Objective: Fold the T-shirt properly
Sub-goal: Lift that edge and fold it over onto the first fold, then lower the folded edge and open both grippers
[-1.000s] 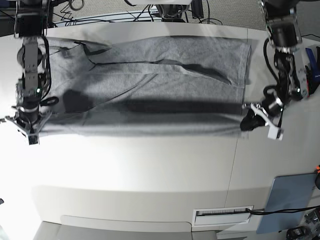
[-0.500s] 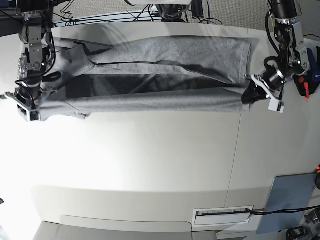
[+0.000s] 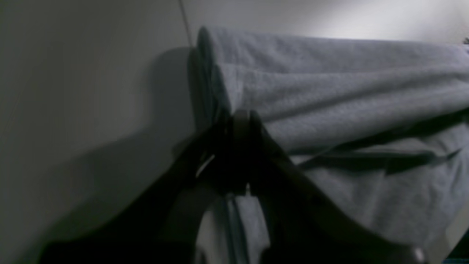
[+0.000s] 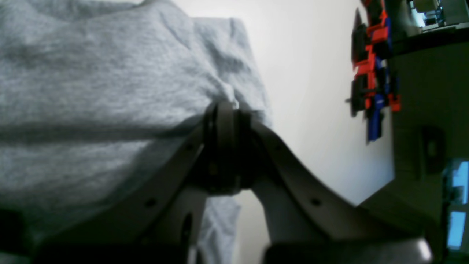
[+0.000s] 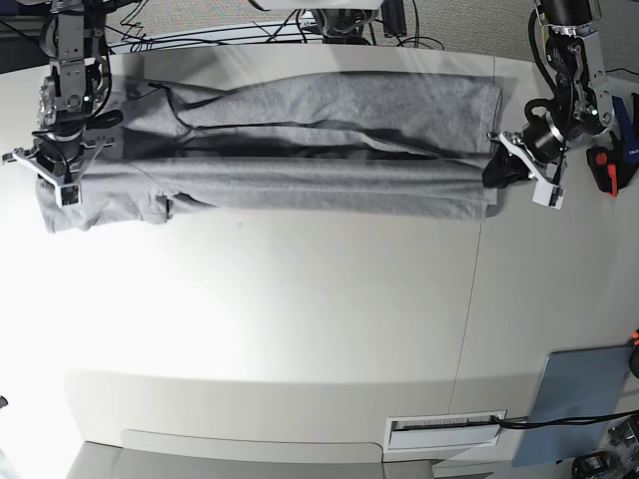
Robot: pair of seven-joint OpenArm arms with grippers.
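The heather-grey T-shirt point(image 5: 300, 140) lies lengthwise across the far part of the table, folded over itself into a long band with its plain side showing. My left gripper point(image 5: 496, 170) is at the band's right end, shut on the doubled fabric edge point(image 3: 234, 88); the wrist view shows its black fingertips point(image 3: 240, 121) pinched together on cloth. My right gripper point(image 5: 60, 170) is at the left end, shut on the T-shirt point(image 4: 110, 91), with its fingertips point(image 4: 225, 110) closed on a bunched fold. A loose sleeve part point(image 5: 100, 210) hangs out at the near left.
A red and blue tool point(image 5: 604, 170) lies right of the left arm and shows again point(image 4: 370, 84) in the right wrist view. A blue-grey pad point(image 5: 574, 399) sits at the near right. Cables point(image 5: 200, 35) run along the far edge. A table seam point(image 5: 469, 329) runs toward me.
Both grippers have moved toward the far side, carrying the T-shirt's near edge with them. The lifted layer now lies over the rest, and the band is narrower.
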